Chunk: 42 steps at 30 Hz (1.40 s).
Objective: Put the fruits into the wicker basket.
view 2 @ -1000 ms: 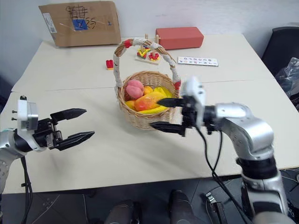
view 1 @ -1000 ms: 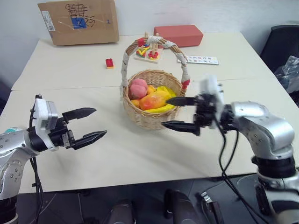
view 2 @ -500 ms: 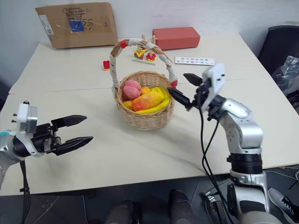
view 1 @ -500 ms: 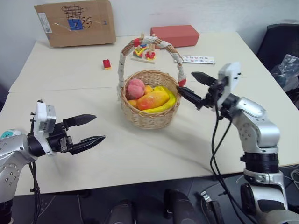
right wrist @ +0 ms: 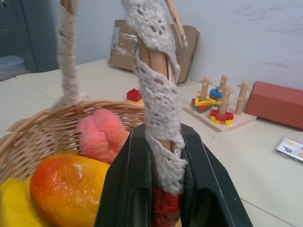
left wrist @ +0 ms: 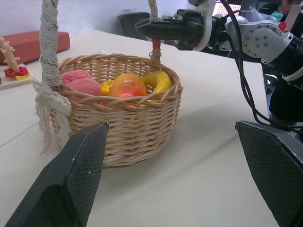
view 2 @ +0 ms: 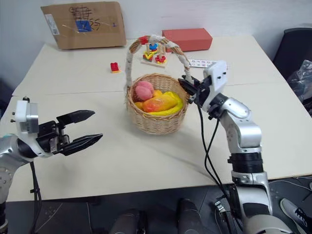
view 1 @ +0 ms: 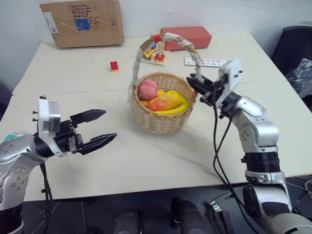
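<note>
The wicker basket [view 1: 163, 117] stands mid-table, holding the fruits: a pink peach [view 1: 147, 90], an orange-red mango [view 1: 163, 102] and a yellow banana [view 1: 179, 108]. Its white-wrapped handle [view 1: 168, 37] arches over them. My right gripper [view 1: 194, 84] is shut on the handle's right end just above the rim; in the right wrist view both fingers [right wrist: 135, 179] clamp the lace-wrapped stem [right wrist: 161, 109] above its red band. My left gripper [view 1: 108, 126] hovers open and holds nothing, left of the basket and a hand's width off it, pointing toward it.
Behind the basket are a wooden peg toy [view 1: 157, 53], a small red block [view 1: 114, 66], a printed card strip [view 1: 207, 62], a red box [view 1: 187, 35] and a cardboard box [view 1: 83, 22]. A black chair [view 1: 297, 44] stands off the table's right side.
My right gripper swung from beside the basket's front up to the handle's right end and shut on it. The left gripper drifted slightly toward the basket, still open.
</note>
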Motion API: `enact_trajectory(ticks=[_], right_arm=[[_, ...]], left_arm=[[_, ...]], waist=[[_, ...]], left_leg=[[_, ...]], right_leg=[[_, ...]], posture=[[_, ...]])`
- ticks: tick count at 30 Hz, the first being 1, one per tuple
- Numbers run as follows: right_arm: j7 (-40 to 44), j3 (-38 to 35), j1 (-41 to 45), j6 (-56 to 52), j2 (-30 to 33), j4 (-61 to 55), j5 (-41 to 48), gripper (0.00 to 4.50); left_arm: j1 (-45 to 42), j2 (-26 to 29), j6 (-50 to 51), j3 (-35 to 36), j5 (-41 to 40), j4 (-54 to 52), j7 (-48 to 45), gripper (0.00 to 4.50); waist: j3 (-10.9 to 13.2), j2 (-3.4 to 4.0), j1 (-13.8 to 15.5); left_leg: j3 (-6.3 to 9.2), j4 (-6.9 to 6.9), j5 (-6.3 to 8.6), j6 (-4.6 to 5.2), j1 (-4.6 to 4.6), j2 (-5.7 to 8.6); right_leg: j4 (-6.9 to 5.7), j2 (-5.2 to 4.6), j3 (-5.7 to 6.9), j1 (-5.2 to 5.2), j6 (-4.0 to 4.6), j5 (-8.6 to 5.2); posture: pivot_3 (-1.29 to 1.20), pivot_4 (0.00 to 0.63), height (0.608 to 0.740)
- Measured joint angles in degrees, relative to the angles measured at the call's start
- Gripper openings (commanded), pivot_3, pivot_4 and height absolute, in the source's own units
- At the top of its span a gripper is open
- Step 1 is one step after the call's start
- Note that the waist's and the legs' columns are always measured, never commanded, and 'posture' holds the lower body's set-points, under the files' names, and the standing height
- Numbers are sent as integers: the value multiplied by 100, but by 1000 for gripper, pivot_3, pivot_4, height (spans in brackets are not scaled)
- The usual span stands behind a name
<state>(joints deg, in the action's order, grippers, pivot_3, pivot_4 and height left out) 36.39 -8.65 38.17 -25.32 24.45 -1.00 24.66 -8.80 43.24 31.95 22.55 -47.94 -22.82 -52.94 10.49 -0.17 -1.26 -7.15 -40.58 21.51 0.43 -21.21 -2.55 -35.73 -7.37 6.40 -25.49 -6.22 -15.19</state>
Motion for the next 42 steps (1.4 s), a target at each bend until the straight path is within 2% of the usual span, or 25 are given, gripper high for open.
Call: enact_trajectory(ticks=[3, 7, 9, 14, 19, 24, 31, 32, 37, 40, 42], right_arm=[[-201, -381, -113, -259, 284, -222, 152, 309], [-350, -1256, -492, -350, 1216, -283, 167, 309], [-360, -1542, -609, -336, 1440, -150, 128, 309], [4, -2310, -796, 41, 2172, 1300, 135, 309], [485, -2309, -645, 849, 2424, 2657, 7, 309], [948, -2260, -657, 1049, 2605, 3125, -17, 1908], [1175, -2612, -2050, 1012, 2587, 1885, 337, 4297], [1207, -2681, -2224, 1047, 2585, 1771, 357, 4456], [1875, -3011, -3520, 1801, 2367, 1229, 431, 4456], [2752, -2812, -4331, 2172, 2356, 964, 430, 4456], [3197, -2486, -4529, 2295, 2345, 800, 430, 4456]], left_arm=[[-204, -75, -47, -198, 36, 141, -29, 4500], [-456, -189, -205, -472, 146, 408, -169, 4500], [-504, -198, -227, -535, 199, 555, -207, 4500], [-779, -219, -371, -707, 336, 858, -370, 4500], [-910, -230, -434, -813, 405, 1021, -435, 4500], [-1025, -229, -436, -833, 444, 1029, -477, 4500], [-695, -141, -439, -720, 489, 1043, -555, 4500], [-605, -118, -435, -681, 491, 1047, -557, 4500], [168, 91, -662, -414, 765, 1047, -669, 4500], [900, 212, -1076, -273, 1199, 1095, -793, 4500], [1195, 221, -1313, -224, 1392, 1128, -853, 4500]], waist=[[0, 0, 1], [0, 0, 58], [0, 0, 66], [0, 0, 68], [0, 0, -28], [0, 1, -33], [0, 1, 38], [0, 1, 52], [-1, 3, 103], [-1, 3, 98], [-1, 2, 87]], left_leg=[[0, -1, -1, 3, -1, 7], [-11, 5, -1, 4, -1, 9], [-16, 6, -1, 4, 2, 8], [-36, 6, -4, 9, 12, 6], [-40, 6, -5, 8, 15, 2], [-40, 6, -5, 8, 16, -1], [-37, 5, -5, 7, 14, -1], [-37, 5, -5, 7, 15, -1], [-42, 8, -4, 6, 22, -2], [-47, 10, -1, 6, 30, -4], [-52, 10, 1, 8, 47, -8]], right_leg=[[1, -2, -2, 0, -1, 0], [8, -2, 3, 0, -1, 0], [9, -1, 0, 0, -1, 0], [13, 3, -13, 3, -6, 3], [11, 6, -17, 3, -6, 3], [10, 6, -18, 3, -7, 4], [14, 5, -18, 4, -9, 5], [14, 5, -18, 6, -9, 5], [21, 11, -23, 9, -11, 6], [26, 12, -27, 11, -10, 6], [40, 10, -35, 17, -4, 9]], posture=[[0, 150, 740], [0, 150, 740], [0, 150, 740], [0, 150, 740], [0, 150, 740], [0, 150, 740], [0, 150, 740], [0, 150, 740], [0, 150, 740], [0, 150, 740], [0, 150, 740]])
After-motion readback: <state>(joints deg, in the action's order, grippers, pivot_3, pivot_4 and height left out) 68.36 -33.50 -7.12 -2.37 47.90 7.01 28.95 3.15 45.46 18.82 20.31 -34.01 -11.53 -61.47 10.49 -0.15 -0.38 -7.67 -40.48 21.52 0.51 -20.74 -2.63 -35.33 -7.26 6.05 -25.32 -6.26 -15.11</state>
